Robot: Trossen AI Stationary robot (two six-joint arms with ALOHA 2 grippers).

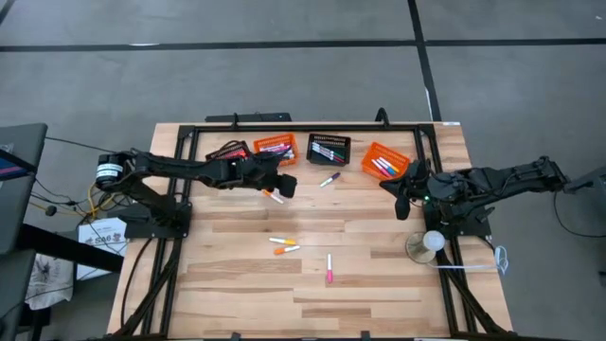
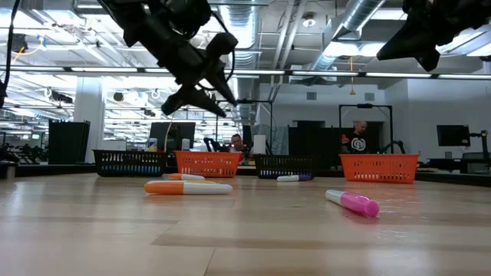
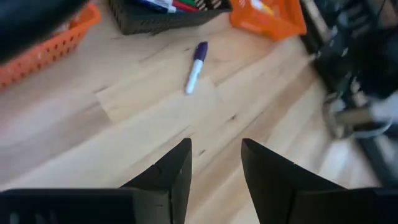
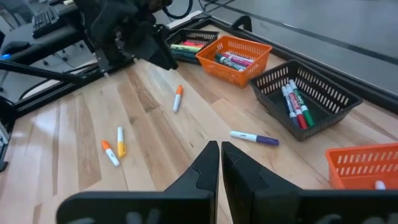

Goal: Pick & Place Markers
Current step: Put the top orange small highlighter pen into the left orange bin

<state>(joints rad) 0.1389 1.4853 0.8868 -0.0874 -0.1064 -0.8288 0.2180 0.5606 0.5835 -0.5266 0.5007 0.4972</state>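
A pale wooden plank tabletop [image 1: 237, 294] is sitting on a grey concrete floor, and across it the low view is showing a bright workshop with exposed ducts, dark screens and a person [image 2: 357, 138] standing well behind the baskets. Nearest the front edge, at about six o'clock from the table's centre, a pink-capped white marker [image 1: 329, 268] is lying alone; just beyond it toward nine o'clock an orange-capped marker [image 1: 281, 241] and a yellow-orange one [image 1: 287, 249] are lying close together. Farther in, the left gripper [image 1: 284, 186] is hovering above the wood at about eleven o'clock, its two dark fingers [image 3: 177, 171] standing partly apart with nothing between them; an orange-tipped white marker [image 1: 276, 197] is lying just beside it. The right gripper [image 1: 401, 205] is hanging at three o'clock with its fingers pressed together, empty. A purple-capped white marker [image 3: 195, 66] is lying at twelve o'clock, near the baskets. Along the far edge four small slotted plastic baskets are standing in a row: black [image 1: 228, 151], orange [image 1: 275, 149], black [image 1: 329, 149] and orange [image 1: 384, 160], each holding markers.
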